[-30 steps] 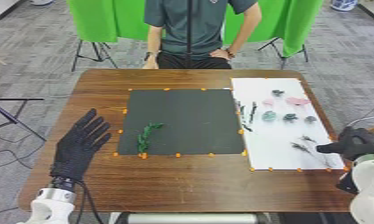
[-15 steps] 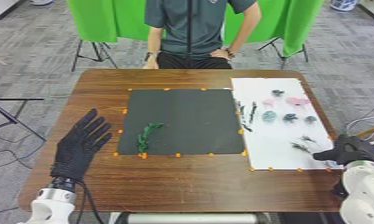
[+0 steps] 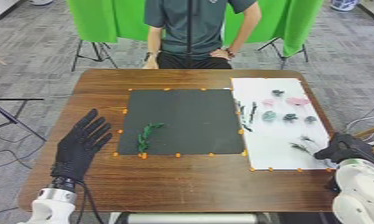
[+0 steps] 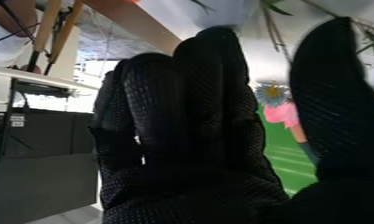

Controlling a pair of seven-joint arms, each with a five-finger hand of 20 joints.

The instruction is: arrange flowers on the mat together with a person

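The robot's right hand is at the lower right of the head view, at the right edge of the white mat; the right wrist view shows its fingers curled and the thumb held apart from them; it is closing, grasping nothing. The left hand is at the left of the head view, over the brown wooden table beside the black mat; its fingers are spread and nearly straight, with nothing grasped.

A leafy green sprig lies at the lower left of the black mat; the other flowers and stems are on the white mat at the right of the frame. Slender green stems lie along its left side; pink blossoms are in its upper part, near a dark flower head; a row of blue-green to dark blooms sits below them; feathery sprigs lie at the lower right, near the right hand. Orange markers dot the edges of both mats.
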